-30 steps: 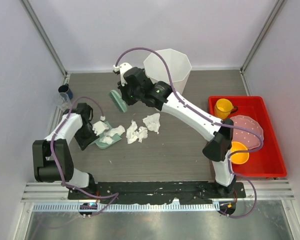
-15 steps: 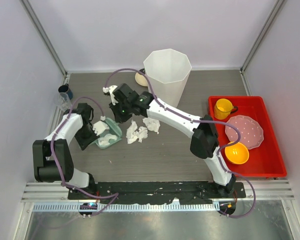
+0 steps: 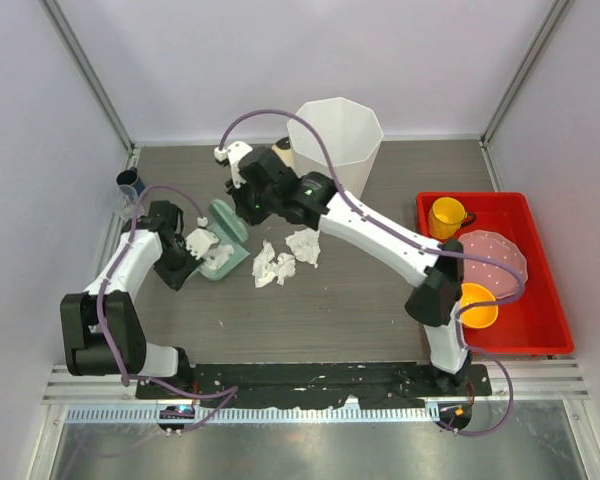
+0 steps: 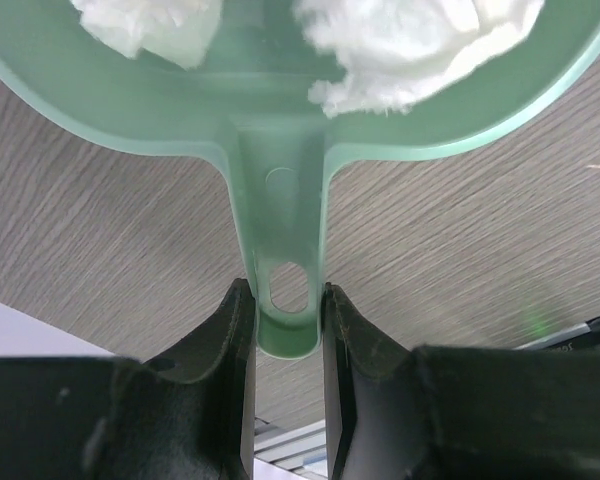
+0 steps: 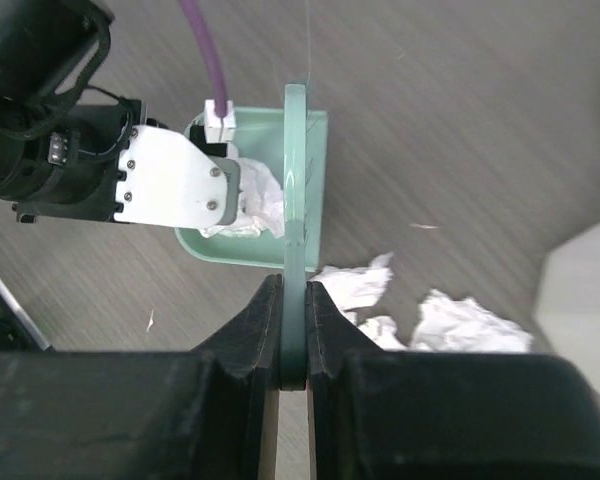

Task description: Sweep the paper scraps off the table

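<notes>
Near the table's (image 3: 360, 300) left edge, the left gripper (image 4: 285, 295) is clenched on the handle of a green dustpan (image 4: 270, 100) carrying some paper scraps (image 4: 400, 40). More scraps lie mid-table, just right of it. Just beyond, the right gripper (image 5: 293, 290) grasps a flat green sweeper (image 5: 296, 170), held on edge over the dustpan.
</notes>
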You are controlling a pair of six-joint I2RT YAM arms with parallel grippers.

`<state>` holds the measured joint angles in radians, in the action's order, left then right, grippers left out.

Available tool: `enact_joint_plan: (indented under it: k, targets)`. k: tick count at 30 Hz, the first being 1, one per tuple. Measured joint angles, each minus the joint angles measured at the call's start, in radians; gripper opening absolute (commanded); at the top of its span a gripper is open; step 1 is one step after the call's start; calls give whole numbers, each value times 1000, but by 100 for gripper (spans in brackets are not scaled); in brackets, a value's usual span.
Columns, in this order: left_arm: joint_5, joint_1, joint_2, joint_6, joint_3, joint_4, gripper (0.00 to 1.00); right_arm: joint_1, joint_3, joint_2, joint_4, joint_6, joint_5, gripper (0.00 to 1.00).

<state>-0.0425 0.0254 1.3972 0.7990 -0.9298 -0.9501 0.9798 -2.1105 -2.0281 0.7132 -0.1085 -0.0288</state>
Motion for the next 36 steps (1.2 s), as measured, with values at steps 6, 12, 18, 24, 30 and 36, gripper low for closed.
enact_joint_plan:
  k: [6,12,18,24,30,36]
  targets:
    - [-43,9,-9,-66,-54,-5,0,0,103,255,-50,50,-130,1]
    - [-71,9,-23,-125,-137,-15,0,-1,302,591,-185,89,-202,1]
    - [-83,9,-28,-147,-212,-44,0,-1,443,764,-204,111,-194,1]
    - [-92,9,-28,-172,-250,-62,0,-2,580,875,-143,142,-47,1]
    - [-93,9,-28,-195,-286,-75,0,1,856,1061,-88,178,221,1]
    - [-93,9,-28,-207,-368,-125,0,4,999,1046,27,194,242,1]
